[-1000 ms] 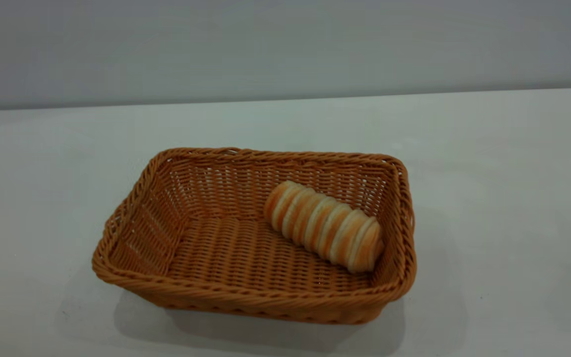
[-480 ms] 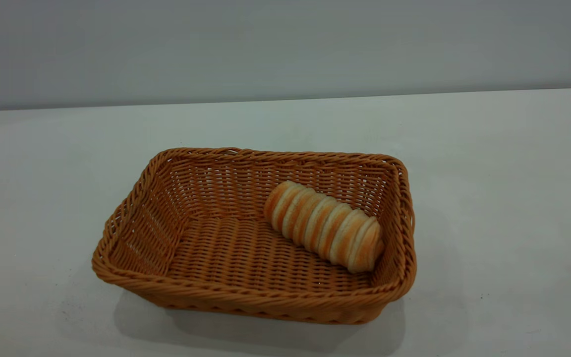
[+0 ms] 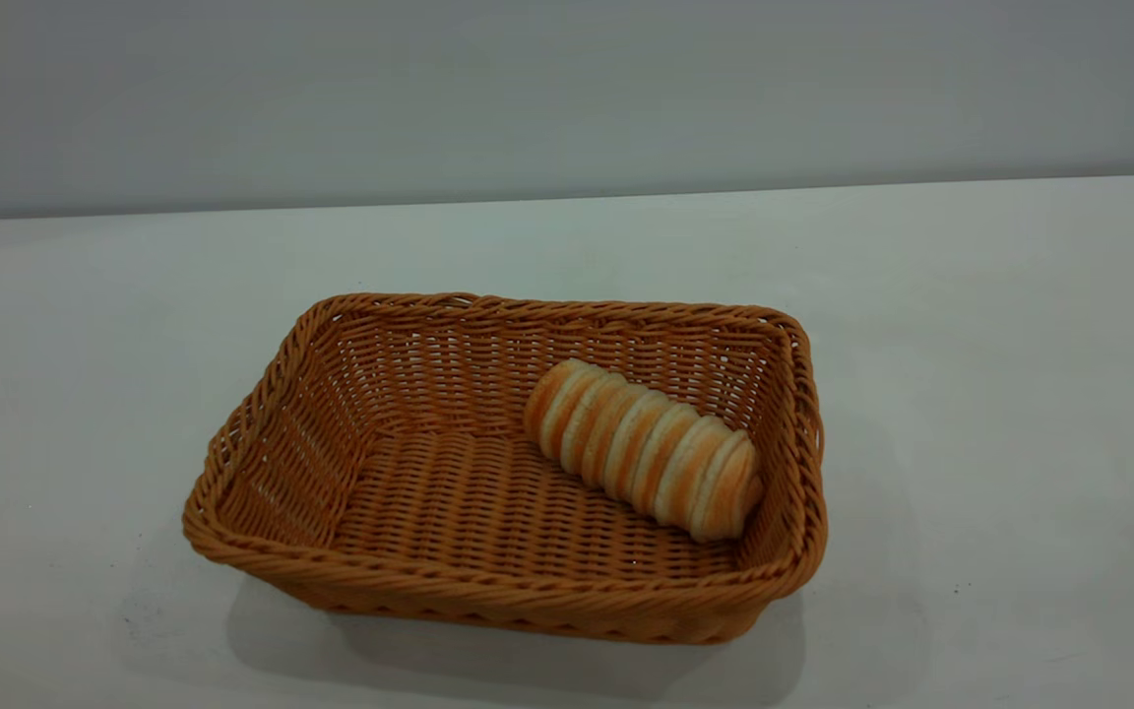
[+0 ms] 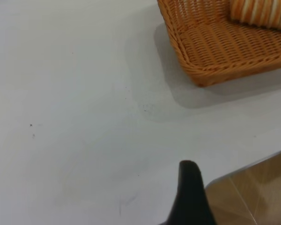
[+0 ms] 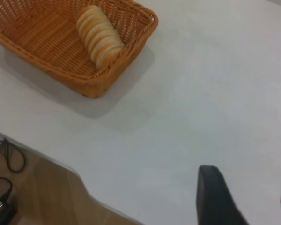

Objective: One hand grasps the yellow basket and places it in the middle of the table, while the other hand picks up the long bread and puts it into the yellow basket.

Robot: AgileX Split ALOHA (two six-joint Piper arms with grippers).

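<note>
Exterior view shows the long bread (image 3: 644,451) lying inside the yellow basket (image 3: 488,586) mid-surface (image 3: 1000,325), both arms withdrawn, their fingers' opening impossible to tell, so only a stray arm sweep could nudge the basket

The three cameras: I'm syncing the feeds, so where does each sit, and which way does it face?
Exterior: outside the rig, looking slightly down at the basket holding the bread; no arm shows.
Left wrist: above the table, off one basket corner; one finger of the left tool shows.
Right wrist: higher, facing the basket; right tool shows partly open.
Shared: basket and bread.
</note>
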